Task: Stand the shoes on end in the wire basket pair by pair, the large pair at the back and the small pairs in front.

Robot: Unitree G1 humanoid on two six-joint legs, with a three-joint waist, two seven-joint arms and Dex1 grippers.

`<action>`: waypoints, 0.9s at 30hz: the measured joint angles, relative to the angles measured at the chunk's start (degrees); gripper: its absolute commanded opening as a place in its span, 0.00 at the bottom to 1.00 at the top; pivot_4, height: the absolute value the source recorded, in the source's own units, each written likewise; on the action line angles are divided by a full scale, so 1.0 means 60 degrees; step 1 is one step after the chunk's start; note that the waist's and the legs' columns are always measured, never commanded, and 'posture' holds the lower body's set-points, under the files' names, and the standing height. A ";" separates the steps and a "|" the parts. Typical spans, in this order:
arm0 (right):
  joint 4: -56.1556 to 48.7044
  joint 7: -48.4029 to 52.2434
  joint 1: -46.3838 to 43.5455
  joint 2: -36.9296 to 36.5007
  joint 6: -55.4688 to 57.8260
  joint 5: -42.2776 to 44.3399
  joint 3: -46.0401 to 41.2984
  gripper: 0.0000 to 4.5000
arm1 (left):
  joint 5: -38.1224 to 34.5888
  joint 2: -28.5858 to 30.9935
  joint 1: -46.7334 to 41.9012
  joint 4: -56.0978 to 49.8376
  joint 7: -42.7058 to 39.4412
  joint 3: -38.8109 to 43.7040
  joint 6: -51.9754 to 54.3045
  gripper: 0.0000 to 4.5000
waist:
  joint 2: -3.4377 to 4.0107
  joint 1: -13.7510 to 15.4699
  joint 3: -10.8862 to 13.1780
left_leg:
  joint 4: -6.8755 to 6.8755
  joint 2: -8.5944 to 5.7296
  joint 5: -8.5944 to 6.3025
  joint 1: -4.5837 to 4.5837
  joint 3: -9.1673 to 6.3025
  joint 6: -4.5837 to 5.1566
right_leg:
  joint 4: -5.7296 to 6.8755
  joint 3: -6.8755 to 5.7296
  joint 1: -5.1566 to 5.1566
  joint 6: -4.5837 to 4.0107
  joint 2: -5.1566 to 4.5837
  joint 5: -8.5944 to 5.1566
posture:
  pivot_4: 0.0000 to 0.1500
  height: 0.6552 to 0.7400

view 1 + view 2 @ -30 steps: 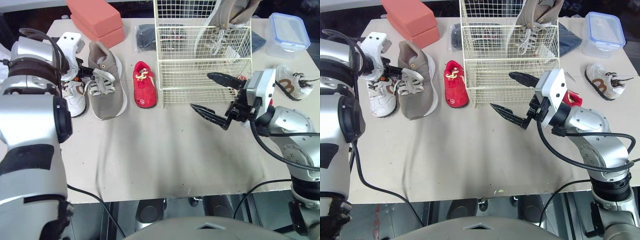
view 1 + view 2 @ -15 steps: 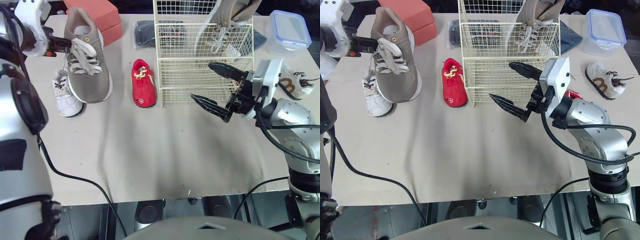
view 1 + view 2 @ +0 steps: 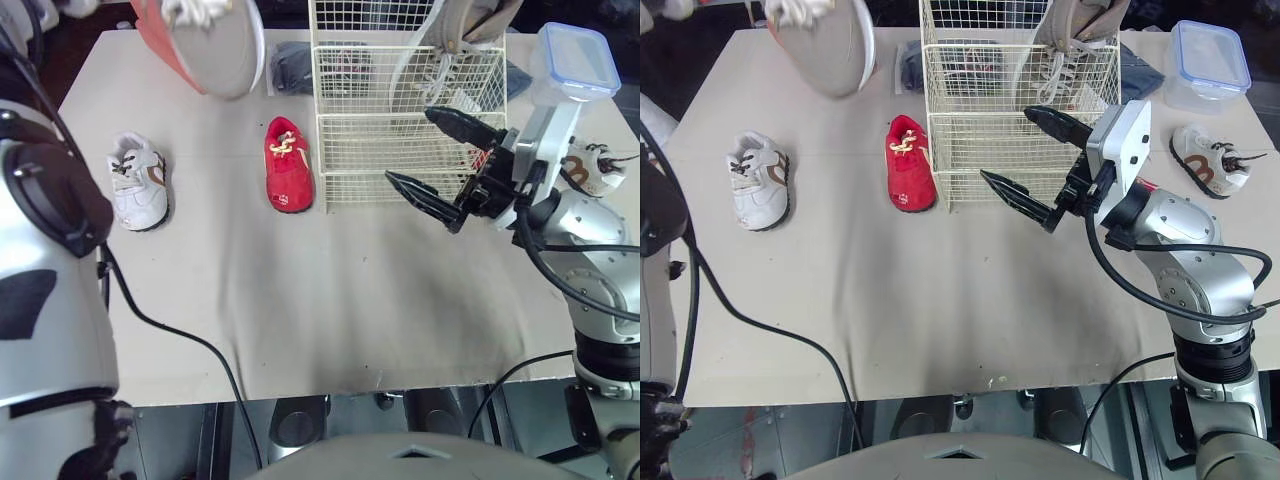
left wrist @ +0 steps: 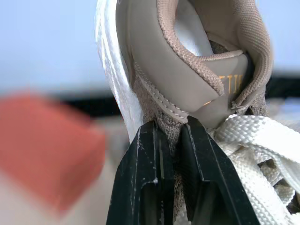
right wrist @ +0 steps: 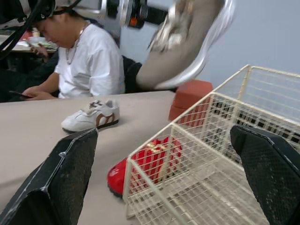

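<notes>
Left end effector (image 4: 171,125), clenched on the taupe lace-up sneaker (image 3: 215,45), has hoisted it toward the cream wire basket (image 3: 410,118). Right end effector (image 3: 410,146) hangs released.

Beige table (image 3: 300,300); pale wall (image 5: 281,33); seated person (image 5: 89,65) behind.

blue-lidded clear container (image 3: 573,62) far right on table (image 3: 330,300); salmon blocks (image 5: 190,95) far left; white-shirted person (image 5: 91,68) seated beyond.

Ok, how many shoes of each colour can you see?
Grey-brown shoes: 2, one in the left gripper, one in the wire basket
White shoes: 2
Red shoes: 1 in clear sight
Total: 5
</notes>
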 measured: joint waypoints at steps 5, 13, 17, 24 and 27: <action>0.0407 -0.0472 -0.0358 0.0292 -0.0619 -0.0389 -0.0523 1.00 | -0.1133 -0.1282 0.0423 -0.1882 0.0700 0.0916 -0.1068 0.00 | 0.0001 0.0003 0.0000 | 0.0003 -0.0004 0.0002 0.0009 0.0007 -0.0002 | 0.0020 0.0002 0.0000 -0.0002 -0.0044 0.0001 | 1.00 0.36; 0.1033 -0.1493 -0.0564 0.0902 -0.1577 -0.0751 -0.1313 1.00 | -0.1762 -0.3531 0.1718 -0.4400 0.2777 0.0990 -0.2783 0.00 | 0.0002 -0.0042 -0.0001 | 0.0001 -0.0012 0.0002 0.0017 0.0021 -0.0002 | 0.0025 0.0010 -0.0002 -0.0003 -0.0041 0.0003 | 1.00 0.36; 0.0977 -0.1750 -0.0355 0.0959 -0.1682 -0.0851 -0.1428 1.00 | -0.1279 -0.4308 0.2306 -0.4891 0.3588 0.0502 -0.4494 0.00 | 0.0003 0.0013 -0.0002 | -0.0003 -0.0016 0.0002 0.0015 0.0021 -0.0001 | 0.0018 0.0006 0.0001 -0.0003 -0.0044 0.0003 | 1.00 0.36; 0.0717 -0.2092 -0.0166 0.1036 -0.1721 -0.0906 -0.1427 1.00 | -0.0187 -0.4922 0.3233 -0.4892 0.4451 -0.0538 -0.6251 0.00 | 0.0003 0.0053 -0.0002 | 0.0000 -0.0016 0.0001 0.0014 0.0016 0.0000 | 0.0020 0.0006 0.0002 -0.0003 -0.0005 0.0003 | 1.00 0.36; 0.0667 -0.2134 -0.0130 0.1040 -0.1731 -0.0910 -0.1427 1.00 | 0.0197 -0.5235 0.3621 -0.4888 0.4918 -0.0856 -0.6837 0.00 | 0.0003 0.0062 -0.0002 | -0.0001 -0.0016 0.0001 0.0015 0.0019 0.0000 | 0.0017 0.0009 0.0001 -0.0003 -0.0002 0.0003 | 1.00 0.36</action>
